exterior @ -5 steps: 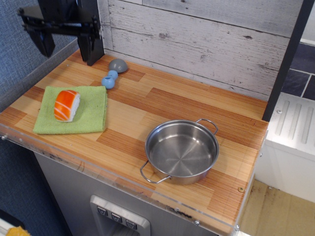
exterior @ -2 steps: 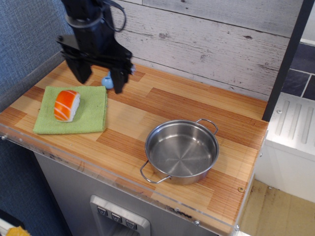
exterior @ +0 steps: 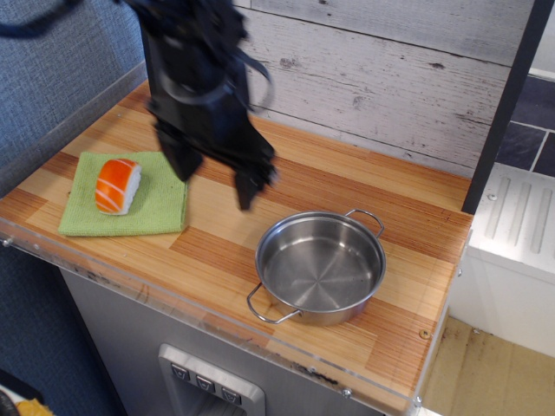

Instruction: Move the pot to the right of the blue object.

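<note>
My gripper (exterior: 215,183) hangs left of the pot (exterior: 321,266), jaws apart and empty. The pot sits on the tabletop (exterior: 286,178).

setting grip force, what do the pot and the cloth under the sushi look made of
Round shallow steel pot: looks like polished stainless steel, with mirror-like reflections, a star of radial streaks on its base and thin wire loop handles. Square green cloth: apparently soft woven or microfibre fabric, matte, with a fine ribbed texture.

The arm (exterior: 204,95) (motion-blurred, top cut off) hides the blue object entirely.
</note>
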### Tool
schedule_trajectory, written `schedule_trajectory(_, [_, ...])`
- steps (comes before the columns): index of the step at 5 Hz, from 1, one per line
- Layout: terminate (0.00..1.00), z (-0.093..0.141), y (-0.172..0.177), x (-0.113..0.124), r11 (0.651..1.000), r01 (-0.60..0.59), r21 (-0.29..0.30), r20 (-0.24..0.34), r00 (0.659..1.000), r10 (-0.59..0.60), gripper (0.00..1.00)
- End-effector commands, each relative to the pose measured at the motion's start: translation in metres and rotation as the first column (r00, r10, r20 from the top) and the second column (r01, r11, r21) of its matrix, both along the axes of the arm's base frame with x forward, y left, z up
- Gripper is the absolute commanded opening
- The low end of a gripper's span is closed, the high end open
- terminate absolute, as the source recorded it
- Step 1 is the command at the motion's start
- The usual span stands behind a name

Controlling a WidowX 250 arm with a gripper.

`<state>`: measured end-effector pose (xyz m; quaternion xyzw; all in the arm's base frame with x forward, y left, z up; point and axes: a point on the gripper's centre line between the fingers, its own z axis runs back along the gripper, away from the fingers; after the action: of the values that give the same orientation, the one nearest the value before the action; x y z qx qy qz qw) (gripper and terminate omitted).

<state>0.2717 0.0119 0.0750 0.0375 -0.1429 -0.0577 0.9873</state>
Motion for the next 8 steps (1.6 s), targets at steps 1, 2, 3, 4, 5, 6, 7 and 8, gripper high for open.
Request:
schedule_trajectory(1, [0.0, -0.014, -0.024, -0.002, 0.998, 0.07, 0.005, 0.014, 0.997, -0.07, 1.0])
schedule_trajectory(2, [0.0, -0.024, -0.027, 0.005, 0.998, 0.063, 0.008, 0.006, 0.998, -0.063, 1.0])
schedule_trajectory(3, [0.0, -0.04, -0.028, 0.011, 0.998, 0.06, 0.016, -0.023, 0.998, -0.06, 1.0])
schedule_trajectory(4, [0.0, -0.048, -0.029, 0.014, 0.998, 0.061, 0.019, -0.036, 0.998, -0.06, 1.0])
schedule_trajectory(5, [0.0, -0.053, -0.032, 0.014, 0.998, 0.061, 0.019, -0.03, 0.998, -0.06, 0.0])
schedule_trajectory(6, [0.0, -0.055, -0.031, 0.009, 0.998, 0.056, 0.022, -0.041, 0.998, -0.055, 0.0])
schedule_trajectory(7, [0.0, -0.057, -0.03, 0.006, 0.998, 0.055, 0.017, -0.047, 0.997, -0.054, 0.0])
schedule_trajectory(8, [0.0, -0.048, -0.031, 0.006, 0.998, 0.062, 0.007, -0.041, 0.997, -0.061, 0.0])
